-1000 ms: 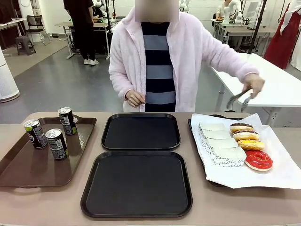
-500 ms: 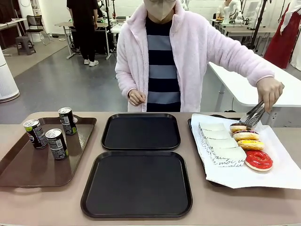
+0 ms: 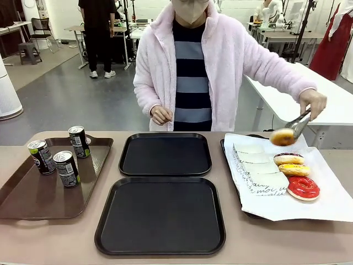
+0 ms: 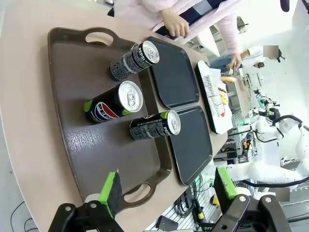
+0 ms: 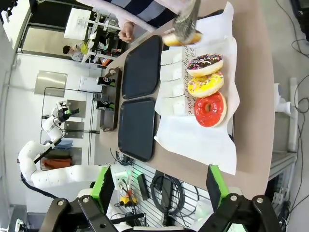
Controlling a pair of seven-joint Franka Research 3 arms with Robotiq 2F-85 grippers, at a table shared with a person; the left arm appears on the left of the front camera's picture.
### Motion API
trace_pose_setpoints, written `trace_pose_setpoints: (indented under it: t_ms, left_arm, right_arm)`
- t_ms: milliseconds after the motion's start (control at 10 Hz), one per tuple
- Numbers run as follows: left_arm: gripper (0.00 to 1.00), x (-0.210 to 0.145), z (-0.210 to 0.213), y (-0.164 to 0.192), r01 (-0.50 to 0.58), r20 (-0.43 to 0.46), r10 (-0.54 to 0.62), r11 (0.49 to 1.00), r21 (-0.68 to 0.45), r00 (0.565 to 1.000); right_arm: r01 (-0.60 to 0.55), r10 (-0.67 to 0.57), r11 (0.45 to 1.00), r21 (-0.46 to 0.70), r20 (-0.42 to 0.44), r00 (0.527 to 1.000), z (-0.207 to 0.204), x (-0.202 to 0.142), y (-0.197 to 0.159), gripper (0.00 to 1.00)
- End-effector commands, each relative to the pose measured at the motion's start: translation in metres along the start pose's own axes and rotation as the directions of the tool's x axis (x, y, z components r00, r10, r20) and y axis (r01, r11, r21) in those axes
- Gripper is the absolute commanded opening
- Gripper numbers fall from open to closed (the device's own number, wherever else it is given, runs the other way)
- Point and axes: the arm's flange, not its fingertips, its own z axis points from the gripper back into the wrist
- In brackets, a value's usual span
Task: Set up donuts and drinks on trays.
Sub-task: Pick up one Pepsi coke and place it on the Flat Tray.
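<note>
Black script on the folded white paper sleeves [image 3: 256,168] is too small to read; the tray under the white paper [image 3: 325,205] is hidden save slivers of dark rim; a golden donut [image 3: 283,137], its topping turned from the front camera and blurred in my right wrist view, hangs in metal tongs [image 3: 300,122] above the paper's far end; the person's hand [image 3: 313,101] grips the tongs, arm stretched sideways, tongs slanting down; the other hand [image 3: 160,115] curls at the waist; a sprinkled chocolate donut [image 3: 288,159], a yellow donut [image 3: 294,169] and a red-glazed donut [image 3: 303,187] lie in a row on the paper; the three drinks [image 4: 120,102] stand on the brown tray [image 3: 33,201] at my left, Pepsi lettering legible on one can from my left wrist; the two black trays [image 3: 160,216] sit mid-worktop [image 3: 55,243], one behind the other; my left pincer [image 4: 168,189] hovers near the brown tray's handle, fingers spread wide on nothing; my right pincer [image 5: 160,186] hangs by the paper-covered end, likewise agape, holding nothing.
</note>
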Motion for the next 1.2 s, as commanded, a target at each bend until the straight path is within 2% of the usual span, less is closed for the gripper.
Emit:
trace_pose_setpoints:
  t_ms: [0, 600, 700, 800, 900, 1000, 1100]
  left_arm:
    - [1.00, 0.001, 0.002, -0.001, 0.005, 0.016, -0.005, 1.000, -0.012, 1.000]
    - [1.00, 0.000, 0.000, 0.000, 0.000, 0.000, 0.000, 1.000, 0.000, 1.000]
    - [1.00, 0.014, 0.002, -0.021, 0.011, -0.067, -0.005, 0.996, 0.089, 0.998]
    - [1.00, 0.032, -0.001, -0.044, 0.015, -0.066, -0.004, 0.986, 0.169, 0.998]
    - [1.00, 0.049, -0.010, -0.070, 0.041, -0.125, -0.008, 0.964, 0.263, 0.992]
    - [1.00, 0.063, -0.026, -0.097, 0.087, -0.170, -0.026, 0.928, 0.362, 0.985]
    - [1.00, 0.072, -0.048, -0.120, 0.154, -0.241, -0.039, 0.863, 0.481, 0.970]
  right_arm:
    - [-0.016, 0.016, 1.000, 0.024, 0.010, 1.000, -0.001, 0.001, -0.001, 1.00]
    - [-0.016, 0.016, 1.000, 0.024, 0.010, 1.000, -0.001, 0.001, -0.001, 1.00]
    - [-0.016, 0.016, 1.000, 0.024, 0.010, 1.000, -0.001, 0.001, -0.001, 1.00]
    - [-0.016, 0.016, 1.000, 0.024, 0.010, 1.000, -0.001, 0.001, -0.001, 1.00]
    - [-0.016, 0.016, 1.000, 0.024, 0.010, 1.000, -0.001, 0.001, -0.001, 1.00]
    - [-0.016, 0.016, 1.000, 0.024, 0.010, 1.000, -0.001, 0.001, -0.001, 1.00]
    - [-0.016, 0.016, 1.000, 0.024, 0.010, 1.000, -0.001, 0.001, -0.001, 1.00]
